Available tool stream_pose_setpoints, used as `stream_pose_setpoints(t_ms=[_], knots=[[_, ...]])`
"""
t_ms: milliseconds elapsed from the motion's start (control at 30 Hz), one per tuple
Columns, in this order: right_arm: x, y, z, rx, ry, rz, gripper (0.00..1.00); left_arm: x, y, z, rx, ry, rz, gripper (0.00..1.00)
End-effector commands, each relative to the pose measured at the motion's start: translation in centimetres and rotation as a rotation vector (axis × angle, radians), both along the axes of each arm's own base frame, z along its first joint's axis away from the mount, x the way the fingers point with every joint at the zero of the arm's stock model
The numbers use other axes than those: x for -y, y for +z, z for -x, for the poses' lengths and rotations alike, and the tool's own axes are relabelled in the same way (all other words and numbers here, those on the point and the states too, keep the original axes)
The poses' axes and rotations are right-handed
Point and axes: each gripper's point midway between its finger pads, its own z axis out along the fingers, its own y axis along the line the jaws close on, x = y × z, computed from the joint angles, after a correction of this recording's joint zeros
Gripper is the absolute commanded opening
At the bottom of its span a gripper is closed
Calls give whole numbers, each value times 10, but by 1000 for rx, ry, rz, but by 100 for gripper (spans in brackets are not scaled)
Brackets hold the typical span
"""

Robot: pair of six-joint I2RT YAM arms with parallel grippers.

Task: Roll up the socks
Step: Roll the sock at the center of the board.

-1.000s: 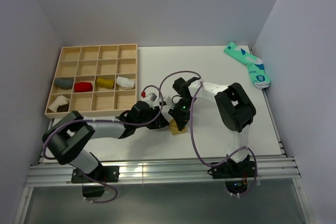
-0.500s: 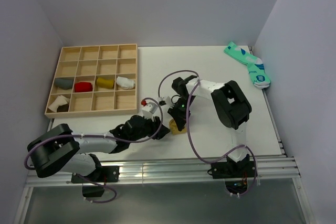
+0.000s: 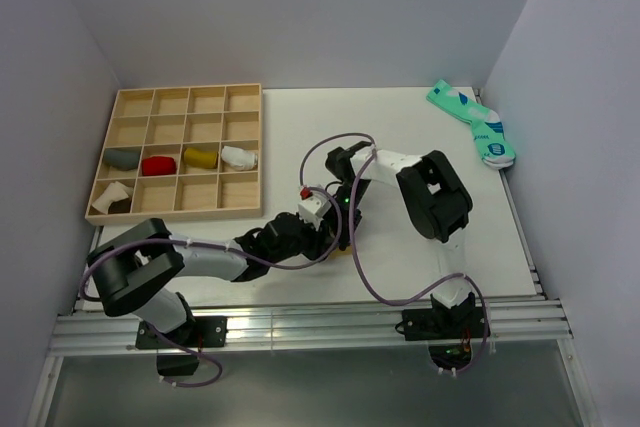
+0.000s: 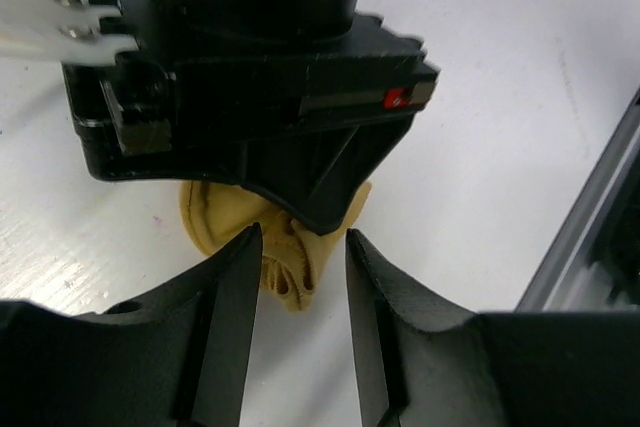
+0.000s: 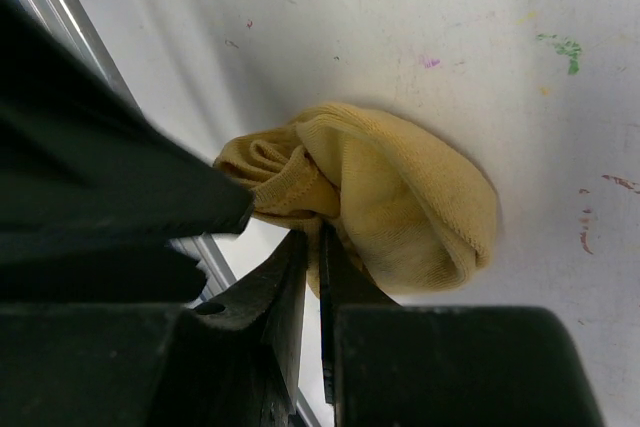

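A mustard-yellow sock (image 5: 410, 202) lies bunched on the white table; it also shows in the left wrist view (image 4: 285, 262). My right gripper (image 5: 313, 237) is shut on the sock's bunched cuff edge, pointing down onto it (image 3: 346, 230). My left gripper (image 4: 300, 239) is open, with one finger (image 4: 225, 317) on each side of the sock's folded end, right under the right gripper's body (image 4: 250, 77). In the top view my left gripper (image 3: 322, 237) meets the right one near the table's front, and the sock is almost hidden beneath them.
A wooden compartment tray (image 3: 178, 99) at the back left holds rolled socks: grey (image 3: 123, 158), red (image 3: 159, 164), yellow (image 3: 200, 157), white (image 3: 238, 157) and a pale one with a dark part (image 3: 111, 197). Teal patterned socks (image 3: 474, 123) lie at the back right. A metal rail (image 3: 300, 322) edges the front.
My left arm has swung right and forward, bringing its open gripper up to the sock under the right gripper. The right gripper has stayed shut on the sock.
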Motion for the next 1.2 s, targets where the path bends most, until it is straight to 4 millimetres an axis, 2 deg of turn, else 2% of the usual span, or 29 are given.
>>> stream_pose_setpoints(t_ms=[0, 200, 400, 500, 600, 700, 733, 767, 900, 1167], knots=[[8, -22, -7, 27, 44, 44, 13, 5, -1, -6, 51, -11, -31, 44], [9, -23, -7, 13, 45, 48, 13, 6, -17, -8, 44, -18, -68, 43], [11, -24, -7, 10, 47, 52, 13, 7, -23, -8, 31, -9, -64, 42], [12, -25, -7, 13, 43, 52, 13, 9, -26, -8, 13, -1, -53, 37], [11, -25, -7, 23, 42, 49, 14, 11, -31, -4, -26, 1, -39, 28], [12, -24, -7, 26, 35, 48, 15, 11, -41, -2, -76, 13, -47, 13], [11, -24, -8, 34, 34, 45, 16, 11, -44, -1, -92, 17, -51, 3], [12, -24, -6, 34, 31, 47, 17, 13, -46, 0, -114, 21, -45, 0], [11, -18, -9, 74, 18, 27, 31, 14, -65, 9, -218, 24, -69, 0], [13, 7, -29, 205, -82, -39, 45, 6, -80, 21, -414, 80, -85, 0]])
